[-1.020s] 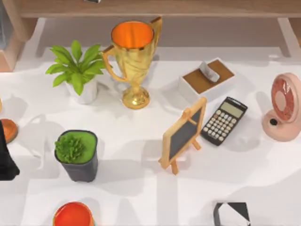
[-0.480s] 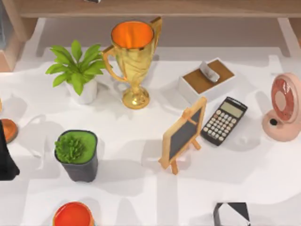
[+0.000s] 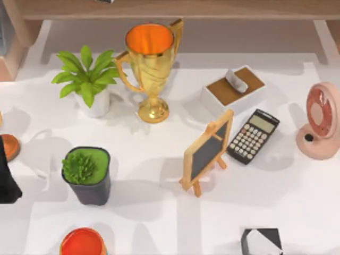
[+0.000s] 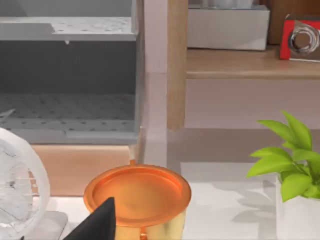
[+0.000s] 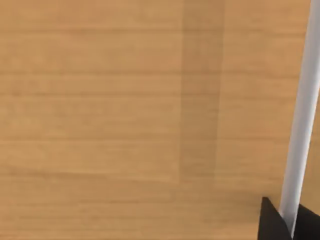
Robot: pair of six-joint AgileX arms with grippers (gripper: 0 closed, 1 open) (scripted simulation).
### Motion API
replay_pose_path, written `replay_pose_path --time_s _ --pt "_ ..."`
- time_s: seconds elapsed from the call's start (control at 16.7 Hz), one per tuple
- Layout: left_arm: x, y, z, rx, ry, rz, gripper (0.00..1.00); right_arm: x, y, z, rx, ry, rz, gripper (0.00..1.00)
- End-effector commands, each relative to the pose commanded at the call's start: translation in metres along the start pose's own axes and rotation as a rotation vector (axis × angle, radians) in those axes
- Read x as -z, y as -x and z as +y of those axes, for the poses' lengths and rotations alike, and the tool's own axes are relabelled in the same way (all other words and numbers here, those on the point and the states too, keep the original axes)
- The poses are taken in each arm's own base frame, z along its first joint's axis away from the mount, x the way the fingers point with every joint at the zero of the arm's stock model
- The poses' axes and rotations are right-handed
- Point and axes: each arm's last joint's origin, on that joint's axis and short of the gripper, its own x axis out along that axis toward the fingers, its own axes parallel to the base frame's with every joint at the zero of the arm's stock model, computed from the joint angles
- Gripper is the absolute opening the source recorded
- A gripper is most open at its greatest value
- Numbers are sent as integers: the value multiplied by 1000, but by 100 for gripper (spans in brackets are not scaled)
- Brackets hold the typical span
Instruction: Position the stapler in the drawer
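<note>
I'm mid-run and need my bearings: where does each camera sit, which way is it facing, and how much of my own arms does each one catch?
Top view: above the table, looking down on trophy, calculator, chalkboard; left arm at left edge, right arm at bottom edge.
Left wrist view: low at the table's left, facing a grey drawer unit and shelf; a dark fingertip shows.
Right wrist view: close on a wooden surface; a dark fingertip shows.
Shared: the leafy plant appears in top and left wrist views.

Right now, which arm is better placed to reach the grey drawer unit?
Probably left: the left gripper sits at the top view's left edge, its wrist view facing the grey drawer unit. The right gripper faces wood.
</note>
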Motion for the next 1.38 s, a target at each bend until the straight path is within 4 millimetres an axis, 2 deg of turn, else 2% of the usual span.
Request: replay_pose_path --time_s 0.18,0.42,0.54,0.84,1.08,1.38 --pt "0 0 0 0 0 0 100 0 15 -2 7 2 2 0" --pt "0 0 0 0 0 0 100 0 14 -1 8 2 1 0" --pt "0 0 0 0 0 0 100 1 26 0 7 3 0 0" --pt "0 0 0 0 0 0 100 0 73 0 5 1 0 0" --pt "0 0 0 0 0 0 100 0 76 0 7 1 1 0" --pt "0 0 0 0 0 0 100 0 76 0 7 1 1 38"
